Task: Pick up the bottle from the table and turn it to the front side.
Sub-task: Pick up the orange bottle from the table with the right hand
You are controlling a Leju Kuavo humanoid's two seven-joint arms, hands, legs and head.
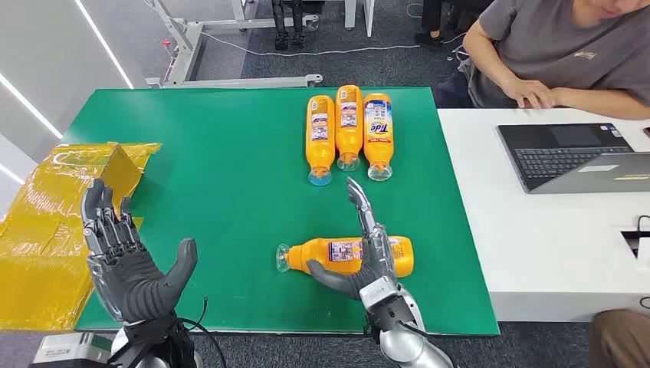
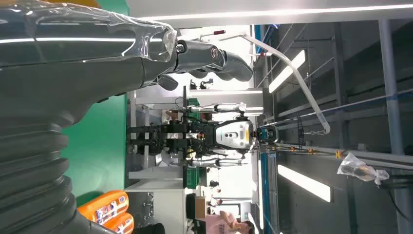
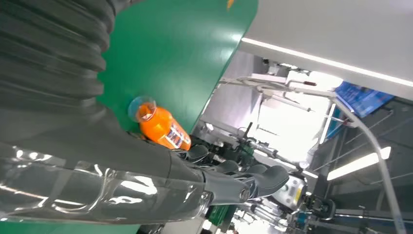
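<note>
My right robot hand (image 1: 370,257) is held over the single bottle (image 1: 346,256) near the front edge of the green worktop (image 1: 230,192), fingers stretched long and thumb spread; from the head view the fingers have not yet closed, though whether they touch it is hard to judge. My left robot hand (image 1: 126,257) hangs spread, fingers up and holding nothing, above the worktop's left front corner, beside the yellow-wrapped box (image 1: 73,199). To do this step well I should curl the fingers round the far side of the middle of the bottle, bring the thumb up against the near side, and squeeze evenly before lifting, since a round, smooth body will likely roll away under a lopsided push. The bottle lies on its side, long axis running left to right across the worktop, clear cap (image 1: 283,257) to the left, base to the right, a label facing up. 3 more bottles (image 1: 349,126) lie side by side farther back, caps toward me.
</note>
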